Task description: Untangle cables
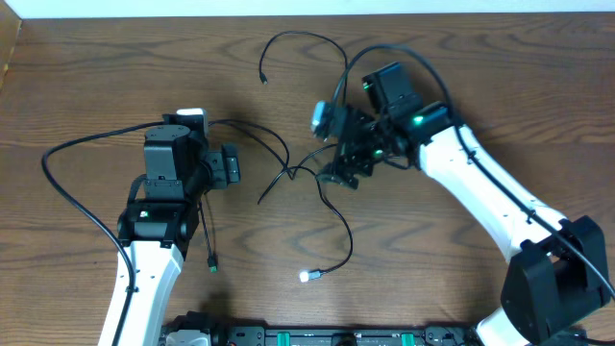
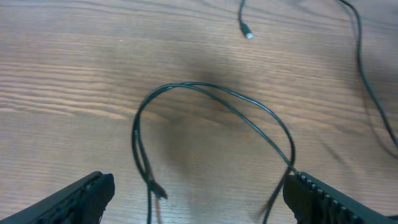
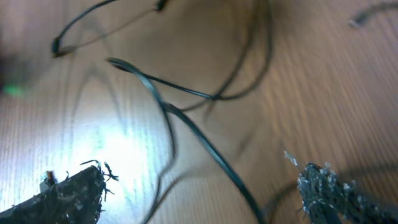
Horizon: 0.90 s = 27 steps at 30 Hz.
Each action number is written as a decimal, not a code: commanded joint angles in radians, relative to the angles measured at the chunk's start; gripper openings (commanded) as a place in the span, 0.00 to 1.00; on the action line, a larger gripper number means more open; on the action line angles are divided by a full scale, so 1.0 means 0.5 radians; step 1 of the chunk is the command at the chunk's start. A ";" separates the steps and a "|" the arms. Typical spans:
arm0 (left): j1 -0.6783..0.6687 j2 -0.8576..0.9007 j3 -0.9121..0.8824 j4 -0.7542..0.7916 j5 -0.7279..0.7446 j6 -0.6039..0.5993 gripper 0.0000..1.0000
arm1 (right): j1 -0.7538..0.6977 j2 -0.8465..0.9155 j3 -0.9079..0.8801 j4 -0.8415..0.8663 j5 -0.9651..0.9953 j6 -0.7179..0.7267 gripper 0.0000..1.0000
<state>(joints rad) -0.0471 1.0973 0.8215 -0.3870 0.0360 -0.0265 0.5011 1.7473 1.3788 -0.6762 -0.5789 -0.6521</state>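
Several thin black cables cross in a knot [image 1: 291, 173] at the table's middle. One strand curls down to a pale plug [image 1: 306, 276]. Another cable loops at the back [image 1: 306, 38] and ends in a small plug [image 1: 262, 79]. My left gripper [image 1: 236, 165] stands open just left of the knot; in the left wrist view [image 2: 199, 196] a black cable arch [image 2: 211, 93] runs between the wide-apart fingers. My right gripper [image 1: 332, 149] hovers open at the knot's right side. In the right wrist view [image 3: 199, 193] a dark cable [image 3: 205, 149] passes between its fingers, untouched.
A long black cord [image 1: 72, 197] sweeps round the left arm. A strand with a green plug end [image 1: 211, 266] lies by the left arm's base. A rail of equipment [image 1: 317, 336] runs along the front edge. The wooden table [image 1: 432, 279] shows bare at the front right.
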 commanded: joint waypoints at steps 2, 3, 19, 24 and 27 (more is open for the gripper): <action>0.010 -0.014 -0.001 -0.043 -0.111 -0.009 0.92 | 0.148 0.012 -0.017 -0.001 -0.037 -0.354 0.97; 0.010 -0.014 -0.001 -0.049 -0.111 -0.010 0.92 | 0.169 0.012 -0.017 -0.001 -0.037 -0.410 0.97; 0.010 -0.014 -0.001 -0.048 -0.111 -0.010 0.92 | 0.355 0.253 -0.022 0.127 -0.055 -0.734 0.86; 0.010 -0.014 -0.001 -0.048 -0.111 -0.010 0.92 | 0.402 0.338 -0.022 0.217 -0.055 -0.733 0.72; 0.010 -0.014 -0.001 -0.048 -0.111 -0.010 0.92 | 0.429 0.340 -0.022 0.227 -0.054 -0.733 0.54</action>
<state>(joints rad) -0.0467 1.0973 0.8215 -0.4091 -0.0067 -0.0265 0.6979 1.9167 1.3716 -0.5644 -0.5880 -1.0168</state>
